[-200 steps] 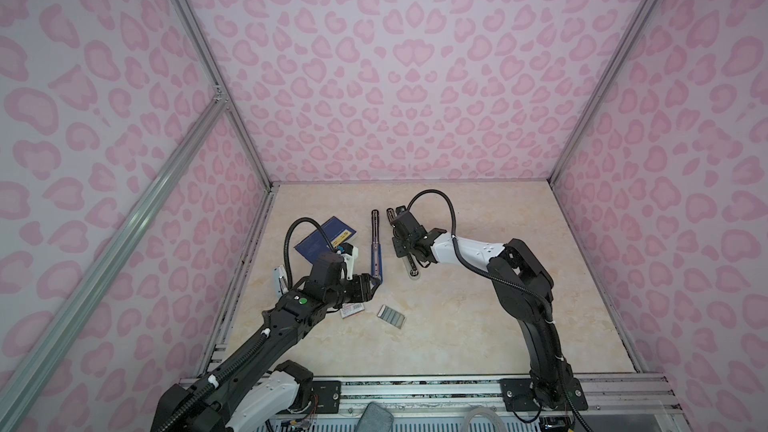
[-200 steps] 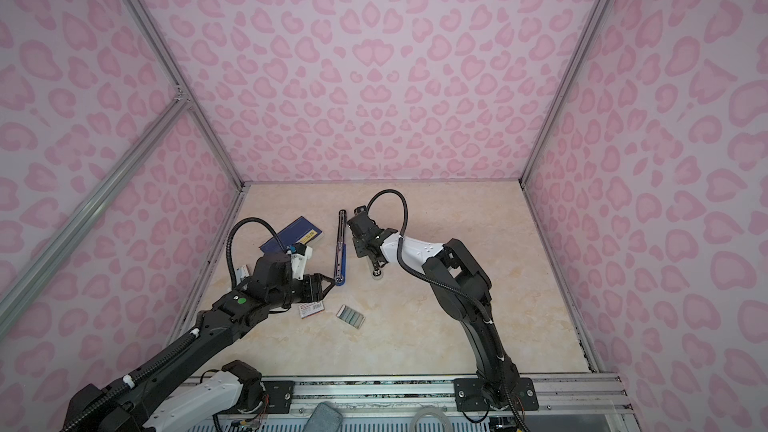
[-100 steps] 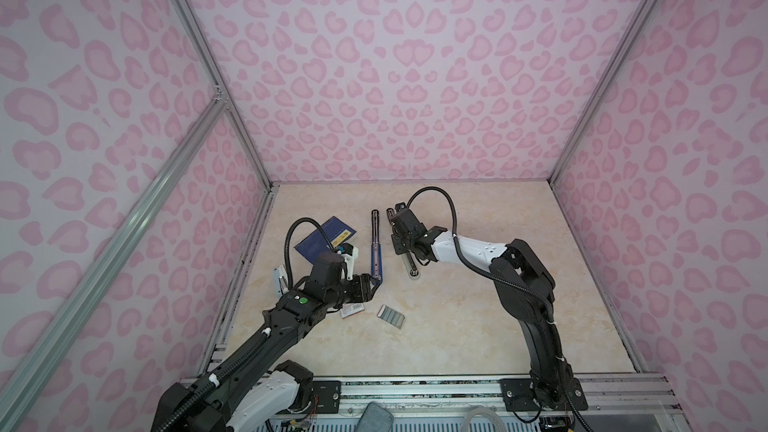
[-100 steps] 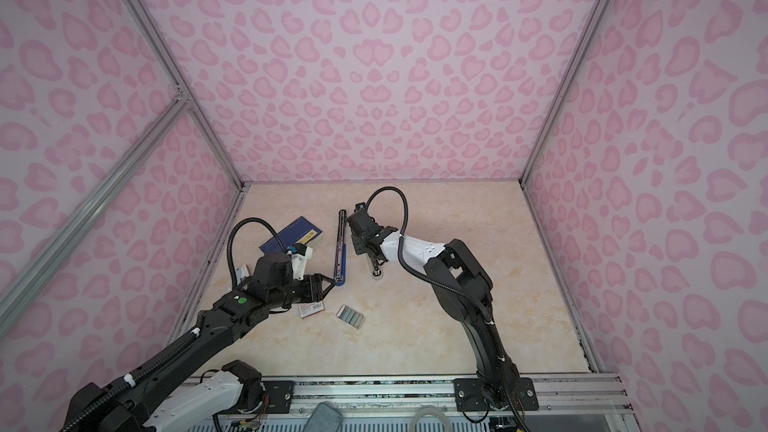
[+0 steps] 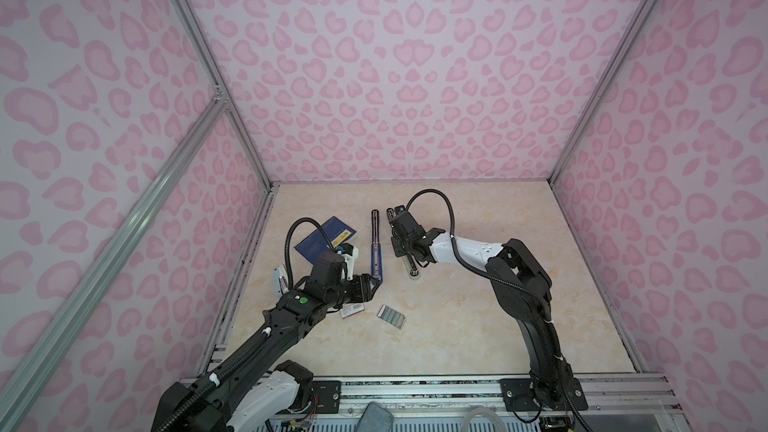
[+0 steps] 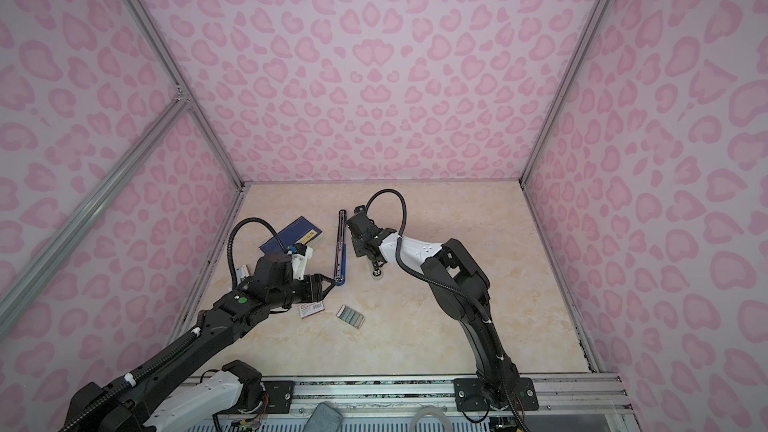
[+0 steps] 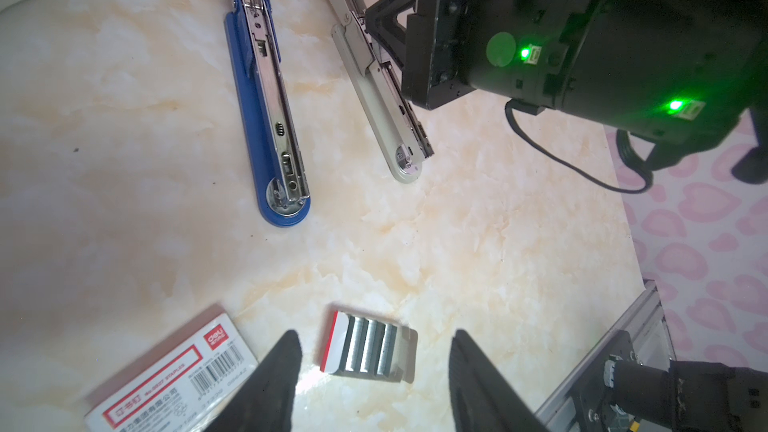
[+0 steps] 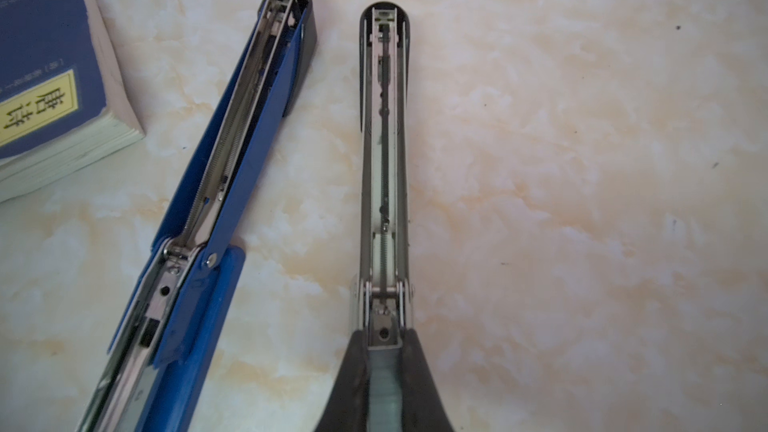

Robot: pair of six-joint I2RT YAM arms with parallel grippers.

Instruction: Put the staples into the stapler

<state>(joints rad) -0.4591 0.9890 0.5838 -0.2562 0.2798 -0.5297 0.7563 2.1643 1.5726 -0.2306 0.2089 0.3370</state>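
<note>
Staples (image 7: 368, 344) sit in their tray (image 7: 409, 340) on the surface (image 7: 498, 243), 0 loaded yet; left fingers (image 7: 274, 376) apart near them, right fingers (image 8: 351, 382) clamped on a staple strip at the open grey stapler (image 8: 384, 139), so loading remains.

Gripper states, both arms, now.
Left gripper: open, holding nothing, above the staples tray.
Right gripper: closed on what looks like a staple strip, at the grey stapler.

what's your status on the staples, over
Left fingers open, empty, staple tray close by. Right fingers shut on a staple strip at the open grey stapler. Blue stapler alongside, nothing blocking.
</note>
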